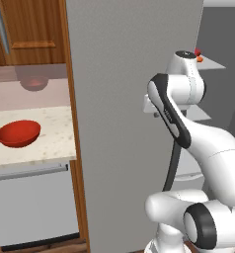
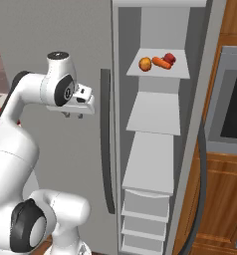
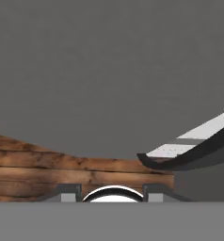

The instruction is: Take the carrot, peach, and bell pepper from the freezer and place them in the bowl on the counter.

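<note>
Reaching past the freezer (image 2: 155, 124) door risks knocking its handle (image 2: 106, 142), since the pincer (image 2: 73, 115), jaw spread unreadable, hangs beside it.

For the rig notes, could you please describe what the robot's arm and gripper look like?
The arm has glossy white rounded shells with dark grey-black bands and round caps at the joints. The gripper is a small boxy white hand with short stubby fingers. A dark door handle curves beside the arm. No markings are legible.
</note>
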Tool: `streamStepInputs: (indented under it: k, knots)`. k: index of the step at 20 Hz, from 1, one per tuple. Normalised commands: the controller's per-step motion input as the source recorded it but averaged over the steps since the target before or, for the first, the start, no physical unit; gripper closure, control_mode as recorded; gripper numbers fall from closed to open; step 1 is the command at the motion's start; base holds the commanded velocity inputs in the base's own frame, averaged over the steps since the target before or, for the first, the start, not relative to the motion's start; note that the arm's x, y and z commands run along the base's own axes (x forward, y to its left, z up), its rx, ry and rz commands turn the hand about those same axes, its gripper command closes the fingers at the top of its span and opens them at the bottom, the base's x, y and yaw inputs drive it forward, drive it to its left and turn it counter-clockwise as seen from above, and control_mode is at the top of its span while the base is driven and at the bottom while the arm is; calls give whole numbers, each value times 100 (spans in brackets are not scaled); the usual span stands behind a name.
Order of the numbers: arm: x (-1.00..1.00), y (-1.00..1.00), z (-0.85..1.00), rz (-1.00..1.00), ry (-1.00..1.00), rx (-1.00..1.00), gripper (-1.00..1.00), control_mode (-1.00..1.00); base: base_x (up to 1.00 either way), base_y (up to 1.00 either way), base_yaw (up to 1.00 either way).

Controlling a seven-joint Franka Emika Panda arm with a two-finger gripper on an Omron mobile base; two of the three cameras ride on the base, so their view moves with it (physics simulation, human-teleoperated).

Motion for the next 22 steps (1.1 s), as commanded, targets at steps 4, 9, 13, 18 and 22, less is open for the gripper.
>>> streamStepInputs:
  k: [4, 9, 13, 18, 22]
  knots:
    - [-18, 0, 0, 0, 0, 0, -100, -100, 0, 0, 0]
    - [-75, -4, 0, 0, -7, 0, -100, -100, 0, 0, 0]
    - [-94, -1, 0, -2, -2, 0, -100, -100, 0, 0, 0]
    - [-81, 0, 3, -2, 0, 0, -100, -100, 0, 0, 0]
    - [-54, -13, 4, 0, 0, 0, -100, -100, 0, 0, 0]
